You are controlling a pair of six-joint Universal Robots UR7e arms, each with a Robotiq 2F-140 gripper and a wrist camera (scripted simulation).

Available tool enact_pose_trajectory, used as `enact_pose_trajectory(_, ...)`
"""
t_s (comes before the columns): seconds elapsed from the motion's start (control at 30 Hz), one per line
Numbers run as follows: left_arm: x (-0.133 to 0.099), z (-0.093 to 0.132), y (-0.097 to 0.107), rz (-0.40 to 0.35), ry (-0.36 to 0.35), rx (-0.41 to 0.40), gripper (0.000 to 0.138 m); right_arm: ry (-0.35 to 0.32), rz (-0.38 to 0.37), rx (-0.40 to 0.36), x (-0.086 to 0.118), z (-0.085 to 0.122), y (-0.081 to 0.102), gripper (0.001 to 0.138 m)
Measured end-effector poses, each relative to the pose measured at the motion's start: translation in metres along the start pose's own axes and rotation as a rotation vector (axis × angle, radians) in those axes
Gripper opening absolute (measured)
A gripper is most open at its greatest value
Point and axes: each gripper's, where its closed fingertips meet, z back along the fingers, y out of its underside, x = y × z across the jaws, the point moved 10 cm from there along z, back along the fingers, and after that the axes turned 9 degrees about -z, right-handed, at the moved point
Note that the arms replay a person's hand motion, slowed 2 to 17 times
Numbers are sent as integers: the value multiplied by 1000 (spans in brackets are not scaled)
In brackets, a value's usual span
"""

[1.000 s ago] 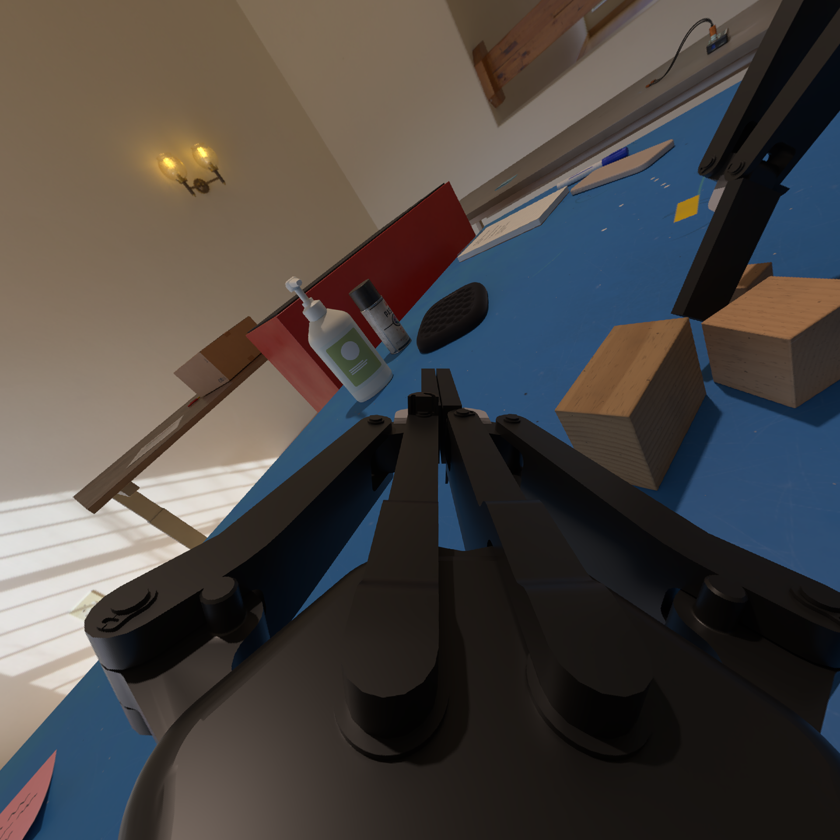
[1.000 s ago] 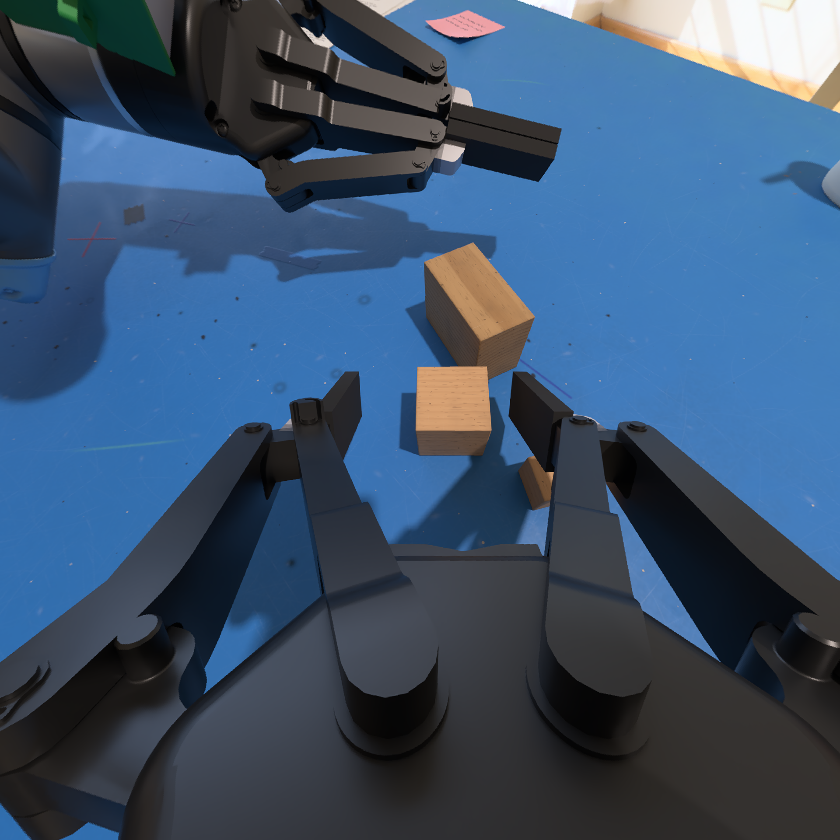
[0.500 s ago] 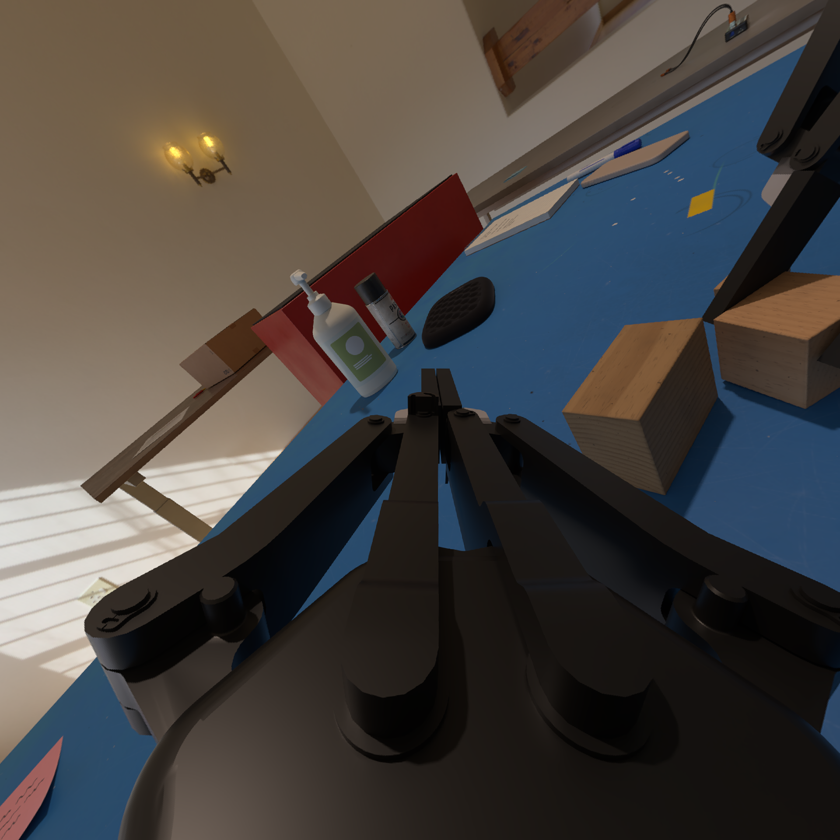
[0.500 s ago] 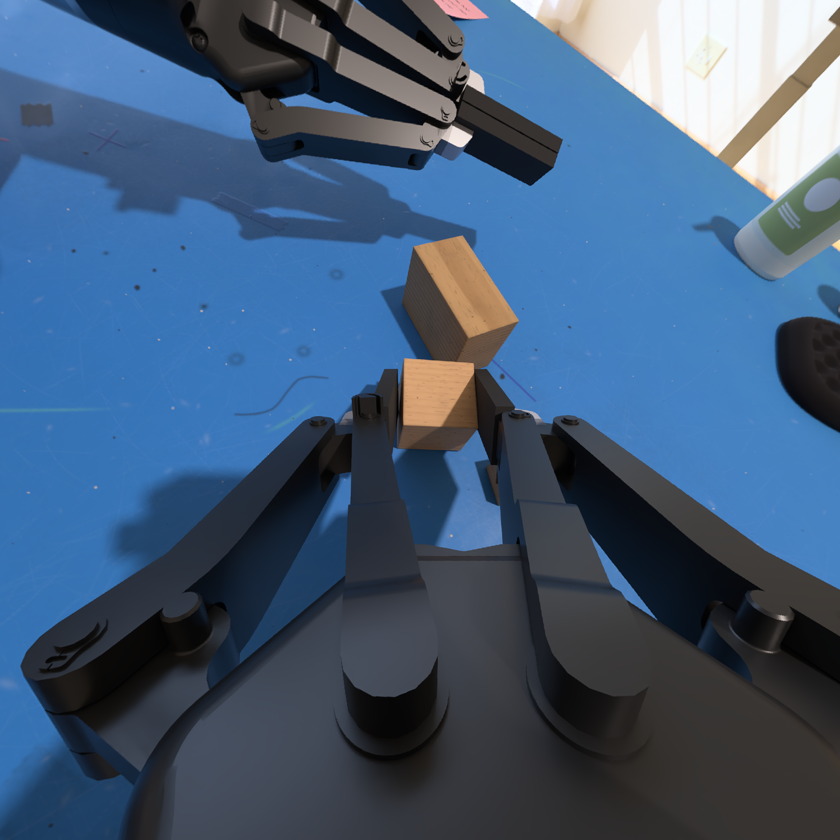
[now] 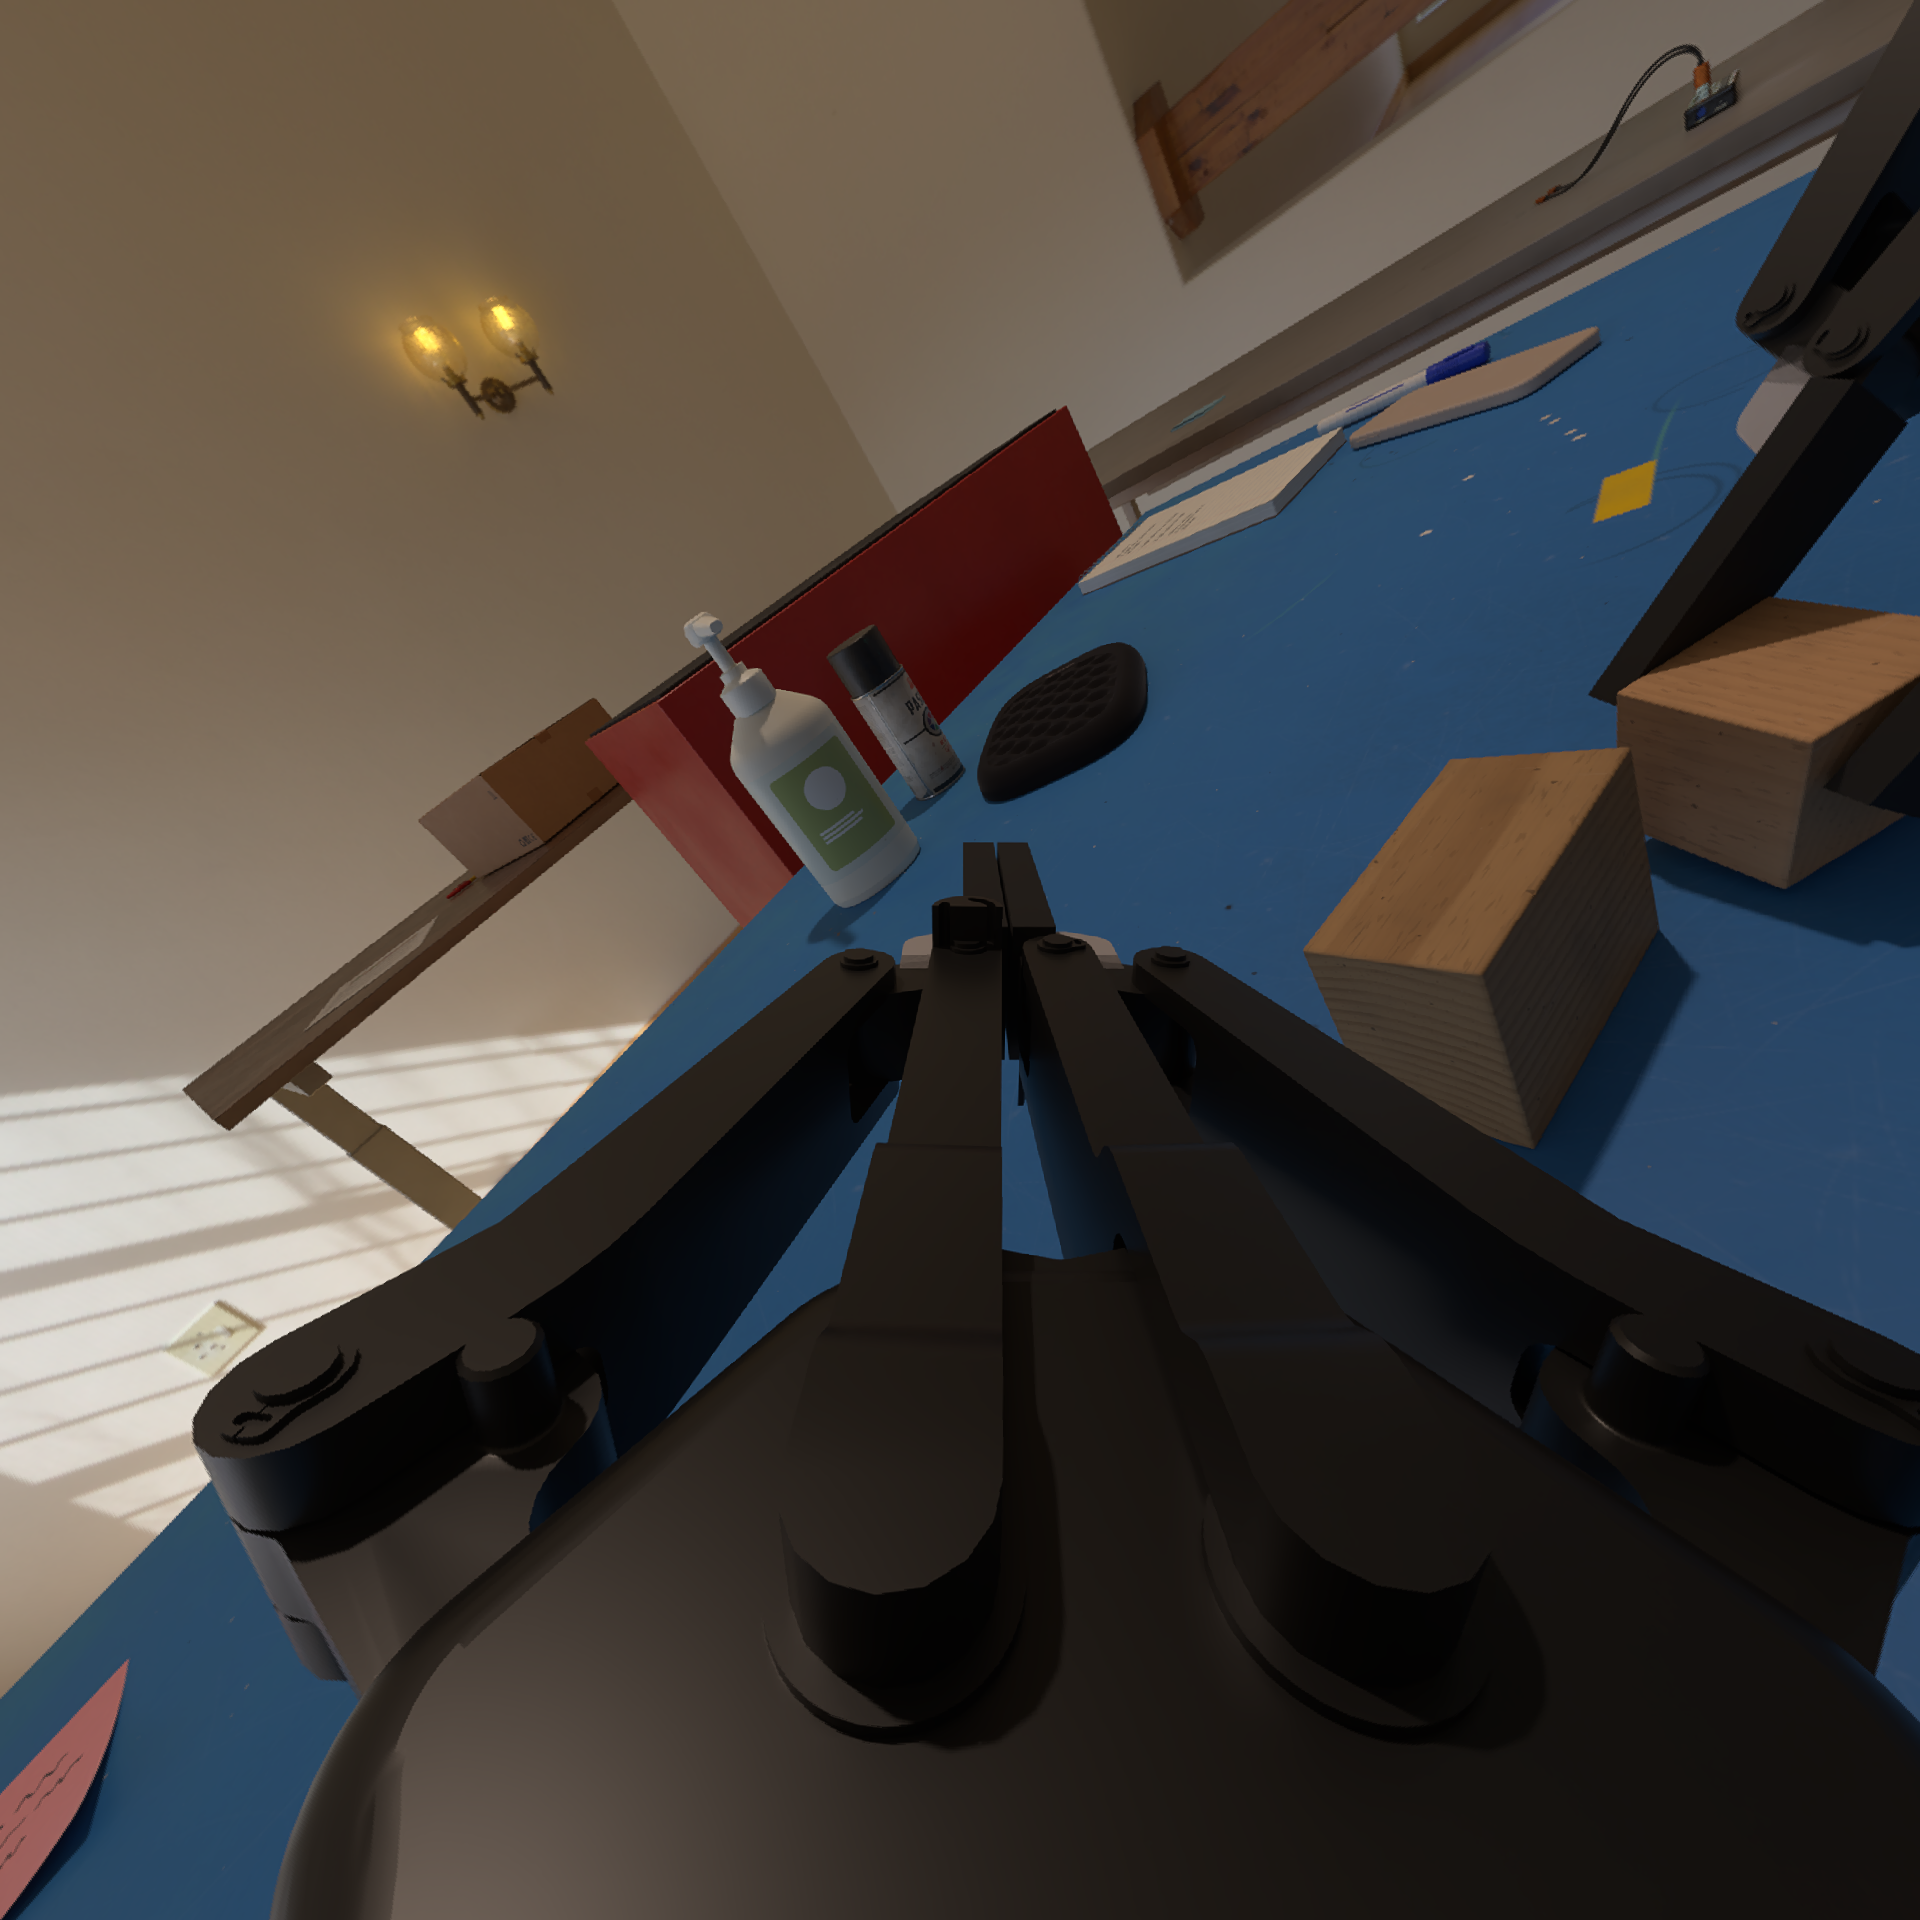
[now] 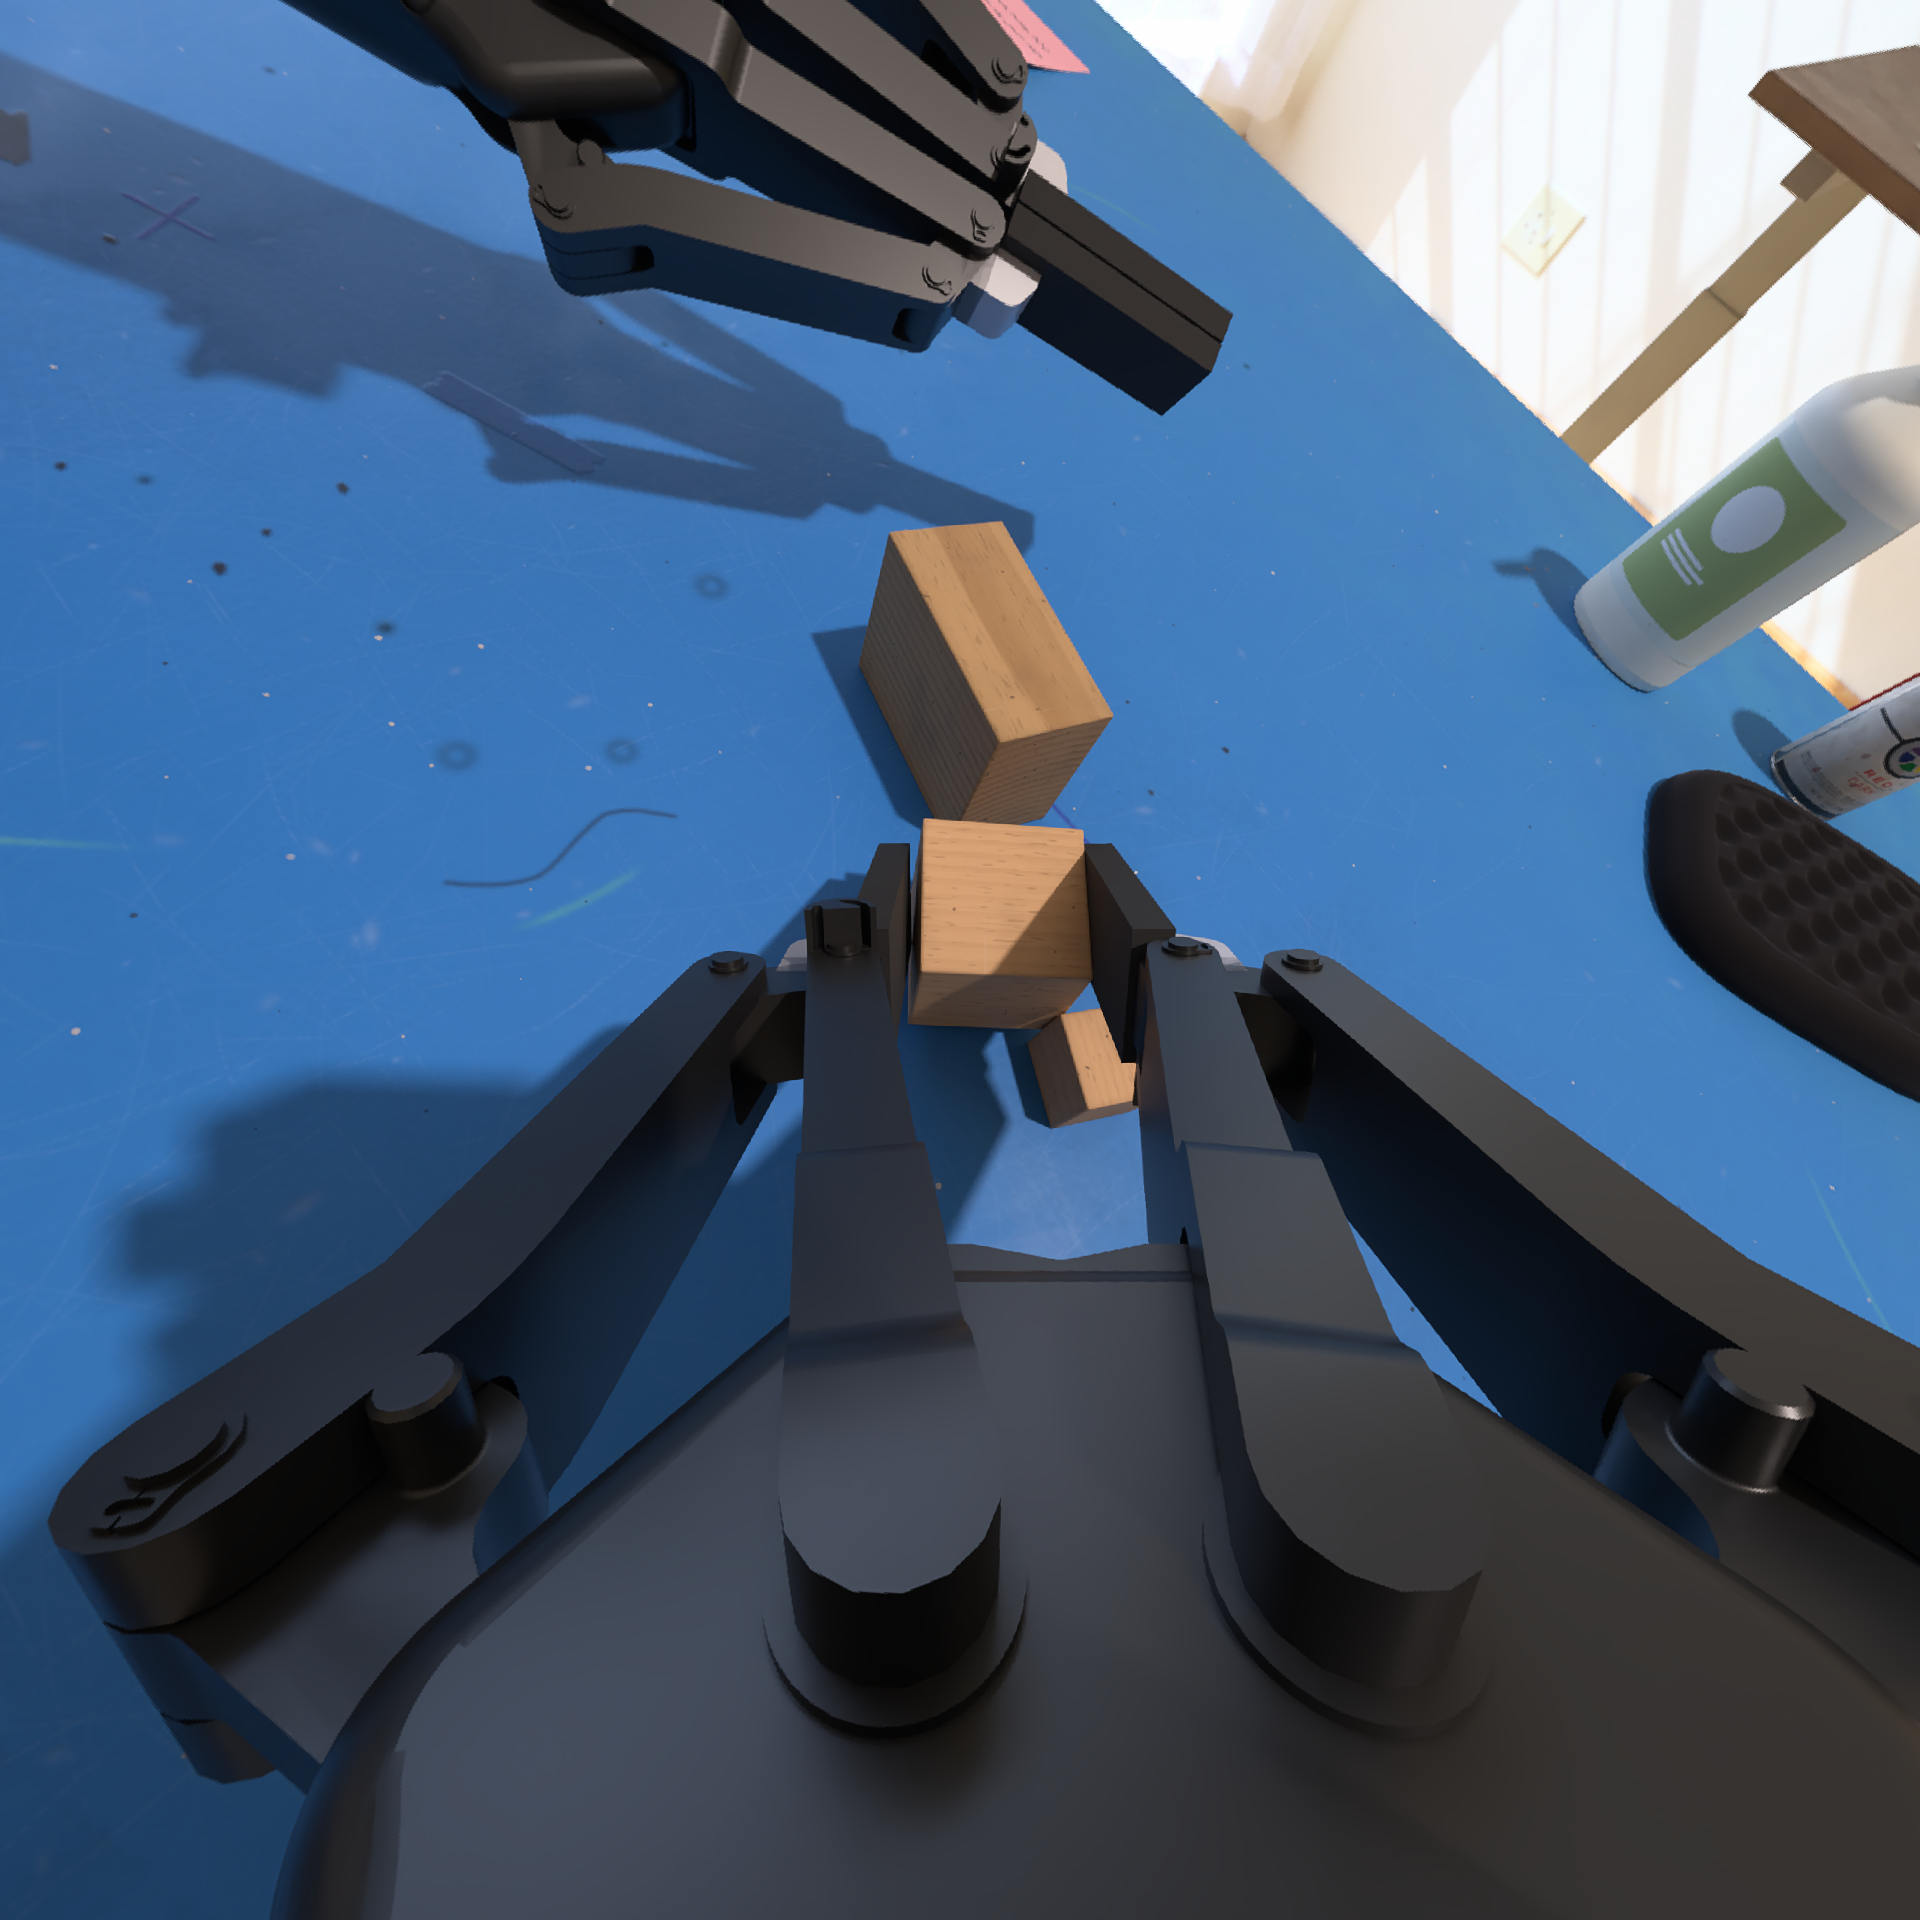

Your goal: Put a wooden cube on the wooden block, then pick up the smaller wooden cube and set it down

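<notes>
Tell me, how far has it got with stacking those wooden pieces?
Nothing is stacked yet: the wooden block has a bare top. In hand: the right gripper is clamped on the wooden cube, which looks lifted off the blue table. Left: placing that cube on the block, then picking up the smaller wooden cube, which lies on the table beneath. The left gripper is shut and empty.

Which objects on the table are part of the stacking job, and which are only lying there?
Job: wooden cube held by right gripper; wooden block; smaller wooden cube.

Lying about: pump bottle, spray can, black pad, red folder, notepad, marker.
</notes>
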Motion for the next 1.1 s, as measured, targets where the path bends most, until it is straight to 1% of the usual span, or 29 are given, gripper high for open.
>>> enact_pose_trajectory(0.17,0,0,0,3,-1,0,1,-33,-7,-44,-4,4,0,43)
enact_pose_trajectory(0.5,1,-1,0,4,-2,-2,1,-107,-60,-148,-12,14,-3,43)
enact_pose_trajectory(0.73,1,-1,0,7,-5,-5,1,-153,-78,-218,-18,21,-5,43)
enact_pose_trajectory(0.87,2,-1,0,12,-8,-8,1,-203,-95,-259,-21,23,-7,43)
enact_pose_trajectory(1.1,4,0,0,28,-12,-19,1,-320,-116,-317,-29,26,-12,43)
